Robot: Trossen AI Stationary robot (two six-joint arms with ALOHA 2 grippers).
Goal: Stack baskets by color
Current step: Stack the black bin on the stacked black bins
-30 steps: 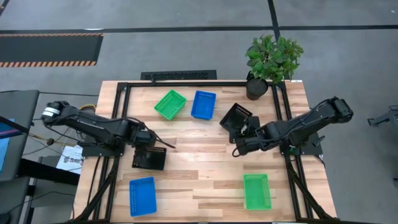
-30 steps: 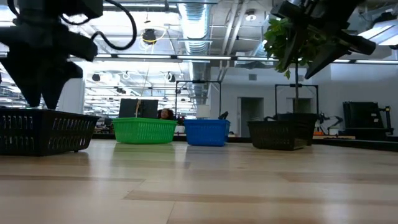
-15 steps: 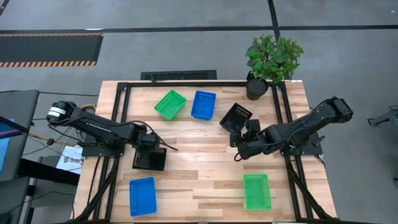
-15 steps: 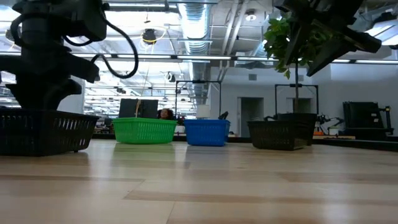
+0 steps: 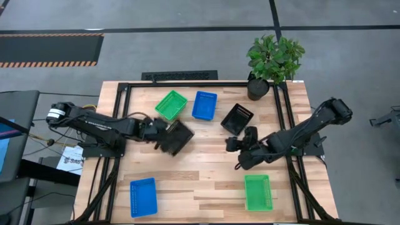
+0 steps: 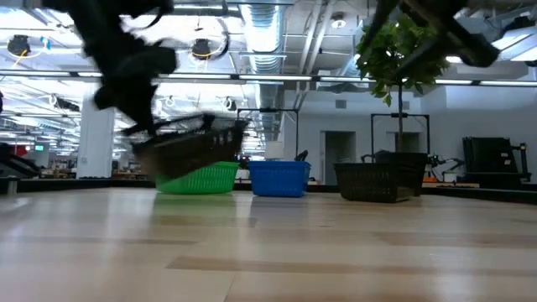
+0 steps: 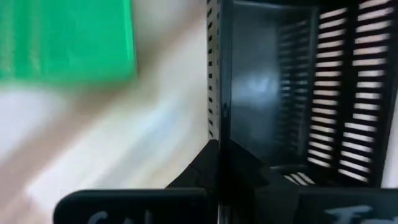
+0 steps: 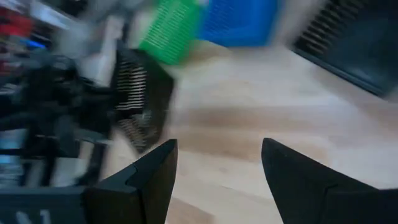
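My left gripper is shut on a black basket, which hangs tilted above the wood in the low view, just in front of the green basket. A blue basket and a second black basket rest on their bottoms at the far side. Another blue basket and another green one lie near the front edge. My right gripper stands open above bare wood, near the second black basket. My left gripper holds the black basket by one side wall, at its rim, with one finger inside and one outside as far as the wrist view shows. The fingers slant down from the table's left. The basket is lifted clear and tilted.
A potted plant stands at the far right corner. A black frame runs along the table's far and side edges. Bare wood lies in the middle of the table.
My left gripper has taken hold of the black basket at the table's left and carried it up and toward the right and far side. The basket has left the wood, turned about and tipped. My right gripper has drifted a little toward the near edge, still open.
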